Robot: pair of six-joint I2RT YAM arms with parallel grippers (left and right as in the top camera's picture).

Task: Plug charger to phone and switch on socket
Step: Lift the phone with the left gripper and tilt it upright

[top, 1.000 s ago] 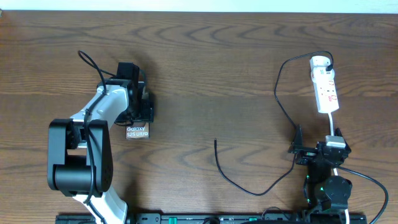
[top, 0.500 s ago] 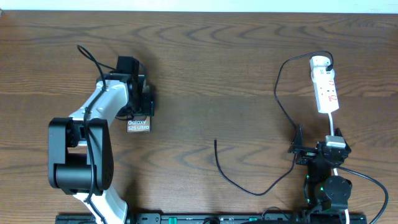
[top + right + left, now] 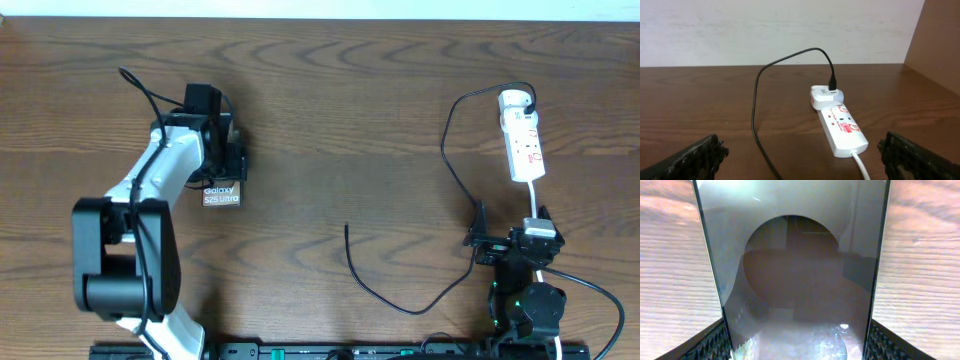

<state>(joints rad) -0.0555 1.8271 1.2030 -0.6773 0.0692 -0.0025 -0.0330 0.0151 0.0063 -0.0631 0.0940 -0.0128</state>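
Starting at the near edge of the bench (image 3: pixel 340 120): the right arm sits at the right corner. In the right wrist view the right end effector (image 3: pixel 801 147) is released, its fingers (image 3: pixel 695 157) spread wide with nothing between them, aimed toward the far side.

Charger (image 3: pixel 347 238): the thin black cable lies slack on the bench just left of the right arm. It curves through the near-centre area. Its free end lies bare on the wood at mid-bench, touching nothing and well apart from the phone.

Phone (image 3: pixel 221 195): on the left half of the bench, at mid depth. The white-lettered end points toward the near edge and shows below the left end effector (image 3: pixel 225 160).

Left end effector: clenched on the phone. In the left wrist view the glossy slab fills the gap between the two fingers (image 3: pixel 715 342), and each long edge meets a pad. Whether the phone is clear of the bench cannot be told.

Socket (image 3: pixel 524 140): far right, lying lengthwise near to far. Its white cord runs back toward the right arm. A white adapter (image 3: pixel 515 100) sits at its far end with the charger's other end plugged in. From there the cable loops out to the left before coming back toward the near side. Switch positions are too small to read.
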